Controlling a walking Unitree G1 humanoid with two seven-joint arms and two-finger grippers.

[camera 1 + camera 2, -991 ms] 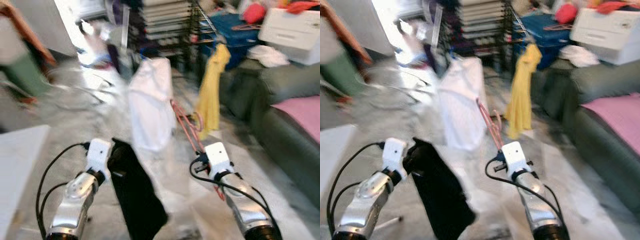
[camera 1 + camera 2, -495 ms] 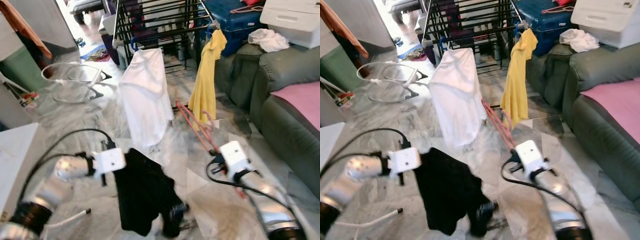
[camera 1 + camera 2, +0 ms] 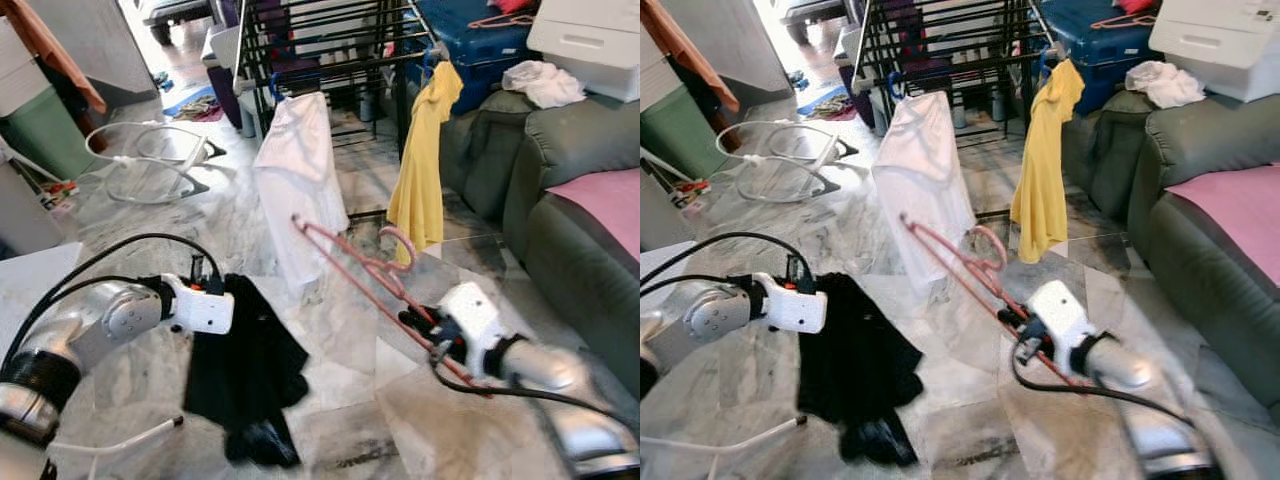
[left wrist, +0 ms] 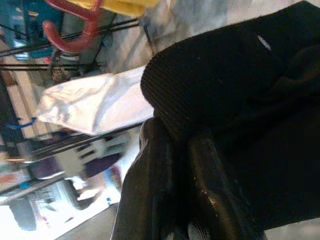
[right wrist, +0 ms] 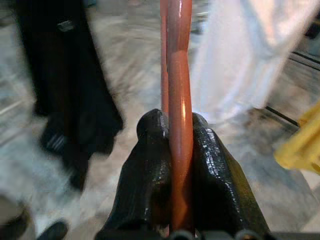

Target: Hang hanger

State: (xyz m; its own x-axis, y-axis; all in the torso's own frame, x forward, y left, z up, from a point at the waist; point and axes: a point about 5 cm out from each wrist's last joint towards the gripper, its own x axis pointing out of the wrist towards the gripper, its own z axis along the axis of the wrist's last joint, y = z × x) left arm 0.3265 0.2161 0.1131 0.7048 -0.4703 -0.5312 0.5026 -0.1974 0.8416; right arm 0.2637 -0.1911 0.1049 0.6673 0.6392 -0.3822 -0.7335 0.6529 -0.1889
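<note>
While the right pincer [image 5: 172, 150] clenches the hanger [image 3: 365, 275] low before the rack [image 3: 330, 50], the left pincer [image 4: 175, 165] grips a black garment [image 3: 250, 370] (hem hanging clear of the floor). Step: dressing the hanger. Next: thread it into the garment's neck, then lift to a rail.

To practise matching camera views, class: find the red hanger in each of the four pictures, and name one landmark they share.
Left eye view: red hanger slants across the centre, held by the right gripper.
Right eye view: it lies centre, before the white garment.
Left wrist view: its hook shows beyond the black garment.
Right wrist view: its bar runs between the fingers.
Shared landmark: the white garment.
</note>
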